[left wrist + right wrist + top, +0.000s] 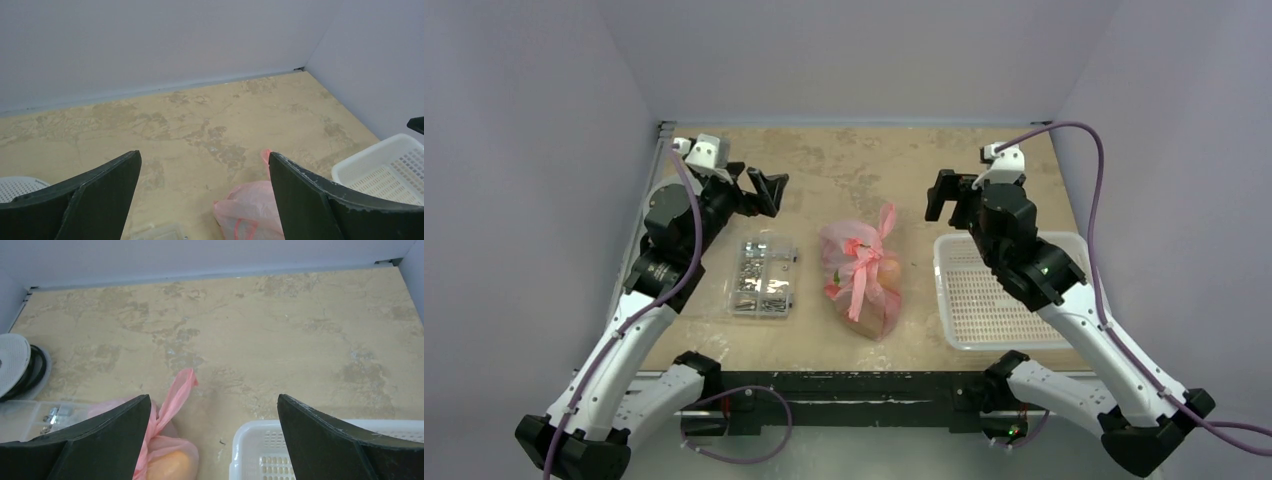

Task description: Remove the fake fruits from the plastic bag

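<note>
Seen from above, the bag (864, 275) has bare table (844, 170) from 10 to 2 o'clock, a narrow free lane before the box (762, 277) at 9 o'clock and a similar one before the basket (994, 300) at 3 o'clock, with the walls (854, 60) closing the far and side edges.

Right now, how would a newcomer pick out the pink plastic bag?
On the beige mottled table, look at the centre. Between a clear box of metal parts and a white perforated basket lies the crinkly translucent pink bag. Only it is soft and pink, with long handles.
</note>
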Robot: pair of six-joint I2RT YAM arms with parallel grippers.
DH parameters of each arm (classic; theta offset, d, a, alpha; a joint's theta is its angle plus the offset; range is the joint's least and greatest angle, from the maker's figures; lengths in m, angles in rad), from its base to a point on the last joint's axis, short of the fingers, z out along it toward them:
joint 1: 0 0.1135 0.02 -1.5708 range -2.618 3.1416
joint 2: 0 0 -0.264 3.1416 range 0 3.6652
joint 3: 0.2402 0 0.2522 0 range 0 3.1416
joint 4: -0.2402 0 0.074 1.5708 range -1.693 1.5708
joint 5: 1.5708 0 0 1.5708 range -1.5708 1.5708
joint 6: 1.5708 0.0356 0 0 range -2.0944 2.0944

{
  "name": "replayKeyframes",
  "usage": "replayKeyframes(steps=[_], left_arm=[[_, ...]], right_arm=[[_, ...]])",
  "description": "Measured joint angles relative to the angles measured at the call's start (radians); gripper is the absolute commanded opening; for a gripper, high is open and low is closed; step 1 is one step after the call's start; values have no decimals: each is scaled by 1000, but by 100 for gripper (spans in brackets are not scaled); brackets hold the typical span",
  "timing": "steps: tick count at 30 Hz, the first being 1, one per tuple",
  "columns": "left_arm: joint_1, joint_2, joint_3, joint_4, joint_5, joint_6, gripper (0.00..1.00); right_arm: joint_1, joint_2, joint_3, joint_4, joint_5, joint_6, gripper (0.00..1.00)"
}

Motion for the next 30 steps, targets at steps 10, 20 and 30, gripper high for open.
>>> replayKeyframes(steps=[10, 20, 30], left_arm=[[-1, -15, 1, -65, -54, -9, 100], [-61, 98, 52, -158, 84, 60, 100], [-208, 254, 141, -268, 232, 131, 92]], right_arm=[[8, 21, -3, -51, -56, 110, 99], [16, 203, -79, -15, -344, 216, 99], [23, 202, -216, 124, -613, 202, 99]])
